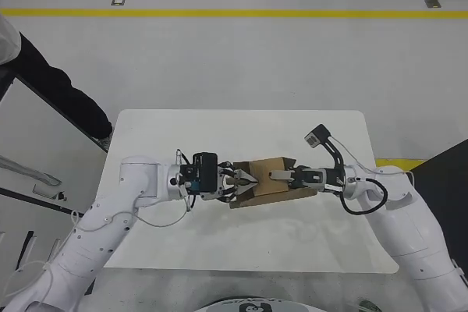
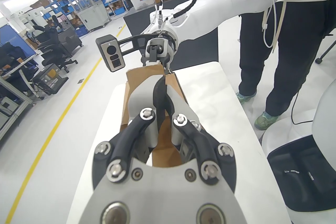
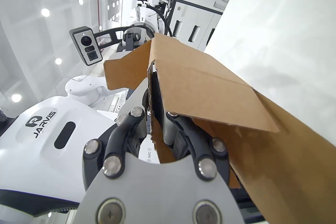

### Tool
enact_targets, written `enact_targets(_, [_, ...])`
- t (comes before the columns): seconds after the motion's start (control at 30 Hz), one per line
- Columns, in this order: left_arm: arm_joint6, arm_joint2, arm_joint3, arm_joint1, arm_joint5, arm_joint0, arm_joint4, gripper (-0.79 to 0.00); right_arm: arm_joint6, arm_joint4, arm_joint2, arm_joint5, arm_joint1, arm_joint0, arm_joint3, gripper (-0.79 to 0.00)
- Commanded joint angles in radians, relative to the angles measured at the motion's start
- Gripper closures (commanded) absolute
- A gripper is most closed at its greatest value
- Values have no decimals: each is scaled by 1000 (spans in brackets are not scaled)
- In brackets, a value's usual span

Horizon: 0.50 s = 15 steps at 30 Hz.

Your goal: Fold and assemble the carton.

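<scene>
A brown cardboard carton (image 1: 269,189) with its flaps open is held up above the middle of the white table (image 1: 242,132), between my two grippers. My left gripper (image 1: 244,181) is at the carton's left end. In the left wrist view its fingers (image 2: 139,96) are pressed together over the carton (image 2: 139,76), their tips (image 2: 162,82) at an upright cardboard edge. My right gripper (image 1: 282,175) is at the carton's right end. In the right wrist view it (image 3: 156,93) is shut on a thin cardboard wall, edge-on between the pads, and a flap of the carton (image 3: 199,83) folds out beside it.
The table is bare around the carton, with free room towards every edge. A person (image 1: 58,82) stands off the table's far left corner. A dark cabinet (image 1: 460,168) stands off the right side, and a yellow floor line (image 1: 234,12) runs beyond the table.
</scene>
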Motion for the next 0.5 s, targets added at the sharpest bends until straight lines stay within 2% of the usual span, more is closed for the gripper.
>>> enact_targets(0.0, [11,-27,11,3,15,5,-10,0,-6,24,7,-10,0,-6,3,0])
enact_targets(0.3, [15,-177,37,27,28,68,-46,0,13,180,48,-111,-2,-29,33,0])
enact_targets(0.47, [4,-210,37,34,16,110,-62,0,24,268,57,-183,-8,-26,42,0])
